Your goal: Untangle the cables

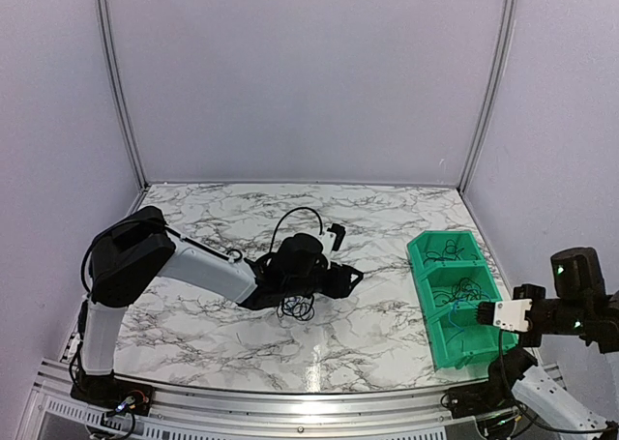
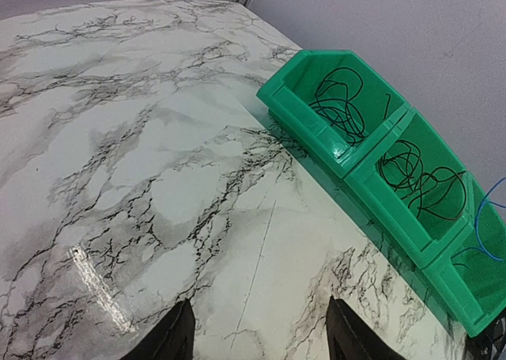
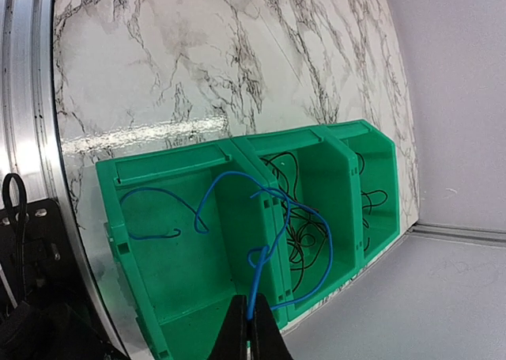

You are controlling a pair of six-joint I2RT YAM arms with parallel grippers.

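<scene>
A small tangle of black and blue cables (image 1: 296, 308) lies on the marble table, just under my left arm's wrist. My left gripper (image 1: 354, 277) is open and empty, and points toward the green bin; in the left wrist view (image 2: 259, 338) only bare marble lies between its fingertips, and the tangle is hidden. My right gripper (image 1: 486, 314) is shut on a blue cable (image 3: 304, 217) and holds it above the bin's near compartment; it also shows in the right wrist view (image 3: 253, 328). The cable loops over the divider into the middle compartment.
The green bin (image 1: 423, 295) with three compartments stands at the right; it also shows in both wrist views (image 2: 371, 194) (image 3: 170, 166). Black cables (image 3: 304, 237) lie in its middle and far compartments. A metal rail (image 3: 28, 99) borders the table's near edge.
</scene>
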